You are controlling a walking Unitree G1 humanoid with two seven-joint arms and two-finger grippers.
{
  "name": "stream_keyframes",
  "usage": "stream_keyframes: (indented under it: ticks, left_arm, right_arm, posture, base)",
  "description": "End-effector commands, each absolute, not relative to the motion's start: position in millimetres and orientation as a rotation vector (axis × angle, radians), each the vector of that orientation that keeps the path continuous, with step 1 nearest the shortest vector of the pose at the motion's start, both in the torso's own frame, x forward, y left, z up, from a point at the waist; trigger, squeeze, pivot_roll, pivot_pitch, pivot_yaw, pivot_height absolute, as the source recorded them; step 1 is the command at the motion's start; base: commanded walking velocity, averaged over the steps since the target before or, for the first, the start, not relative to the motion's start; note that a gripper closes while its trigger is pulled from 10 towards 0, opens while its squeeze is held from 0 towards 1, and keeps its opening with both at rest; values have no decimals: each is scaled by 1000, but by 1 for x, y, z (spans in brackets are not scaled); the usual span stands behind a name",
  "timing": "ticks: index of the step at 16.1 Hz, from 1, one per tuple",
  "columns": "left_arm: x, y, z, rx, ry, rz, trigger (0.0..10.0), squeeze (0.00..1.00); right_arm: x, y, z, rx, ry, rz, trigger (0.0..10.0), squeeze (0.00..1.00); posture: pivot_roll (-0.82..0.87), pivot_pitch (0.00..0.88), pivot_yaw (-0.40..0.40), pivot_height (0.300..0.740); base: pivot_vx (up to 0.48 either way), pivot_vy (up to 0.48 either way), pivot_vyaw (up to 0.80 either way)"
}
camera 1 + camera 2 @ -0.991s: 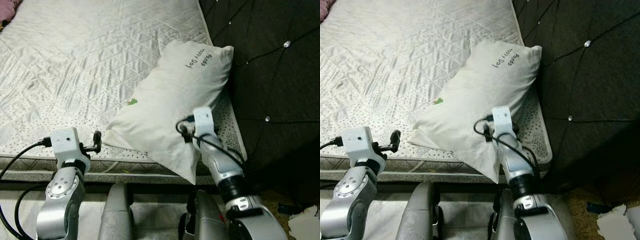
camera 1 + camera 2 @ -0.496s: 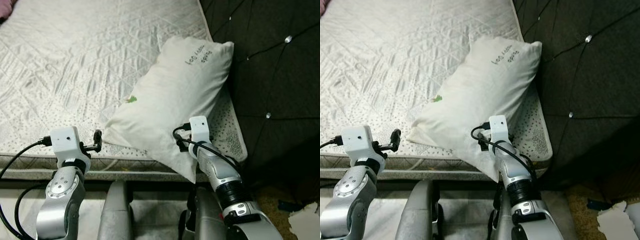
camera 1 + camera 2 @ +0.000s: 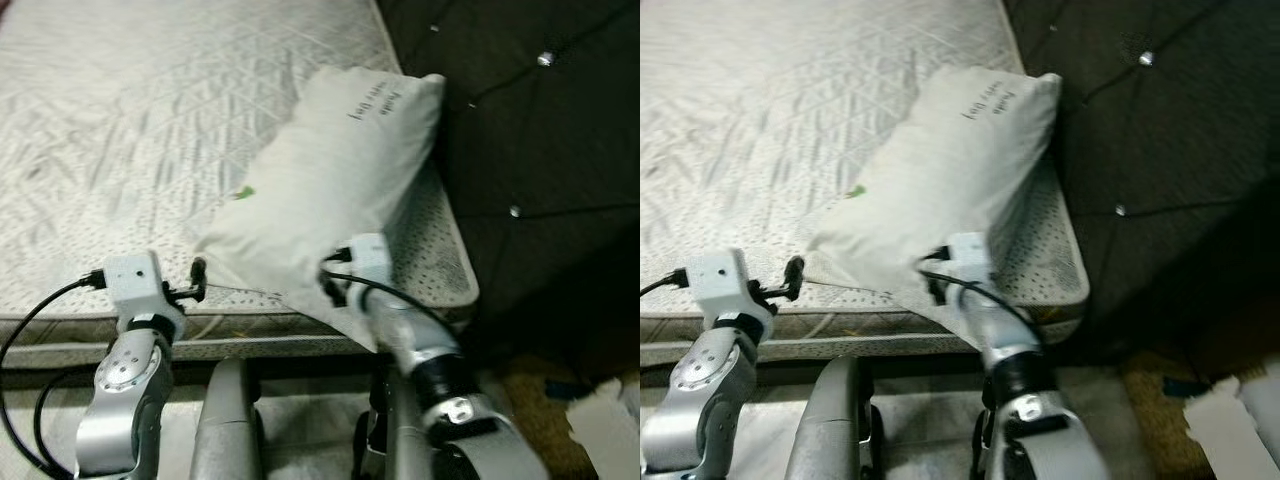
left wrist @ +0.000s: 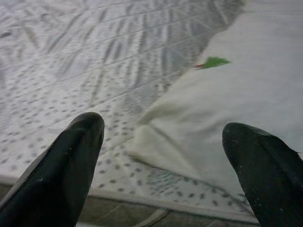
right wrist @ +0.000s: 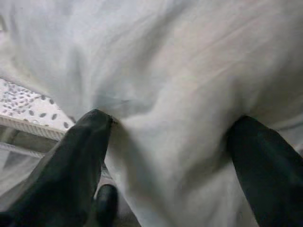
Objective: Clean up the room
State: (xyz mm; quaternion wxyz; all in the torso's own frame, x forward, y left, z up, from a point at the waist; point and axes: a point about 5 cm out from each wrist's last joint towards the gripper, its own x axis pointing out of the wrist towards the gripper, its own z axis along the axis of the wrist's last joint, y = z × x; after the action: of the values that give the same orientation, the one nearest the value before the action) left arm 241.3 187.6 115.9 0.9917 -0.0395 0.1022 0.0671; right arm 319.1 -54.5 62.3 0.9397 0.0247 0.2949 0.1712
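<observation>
Eye views: pillow (image 3: 335, 165) lies on mattress (image 3: 120, 150) corner by headboard (image 3: 540, 140). L wrist: left gripper (image 4: 165, 156) spread wide, pillow's corner just ahead. R wrist: right gripper (image 5: 173, 156) splayed, pressed into fabric; pinch deep, both sides, before lifting.

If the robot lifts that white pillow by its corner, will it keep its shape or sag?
Probably sag: the pillow already creases and bunches between the right gripper fingers. It looks puffy, so likely light. Its cloth should grip, not slip.
</observation>
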Motion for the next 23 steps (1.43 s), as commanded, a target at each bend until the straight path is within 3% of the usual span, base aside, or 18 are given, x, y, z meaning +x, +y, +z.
stream_keyframes:
  ticks: [1, 7, 14, 23]
  left_arm:
    - [242, 186, 114, -81, 219, 124, 10000, 0]
    - [245, 184, 115, -92, 207, 129, 10000, 0]
    - [250, 184, 115, -101, 194, 135, 10000, 0]
    - [267, 177, 114, -115, 159, 119, 10000, 0]
  right_arm:
    - [317, -44, 59, 65, 625, 374, 0, 0]
    - [340, -35, 77, 179, 581, 247, 0, 0]
    - [350, -50, 76, 214, 576, 191, 0, 0]
    - [360, -80, 77, 226, 552, 122, 0, 0]
  posture:
    - [171, 150, -9, 601]
    - [176, 138, -21, 601]
    - [171, 120, -30, 601]
    - [136, 27, -25, 601]
  base:
    - [0, 0, 0]
    - [0, 0, 0]
    - [0, 0, 0]
    - [0, 0, 0]
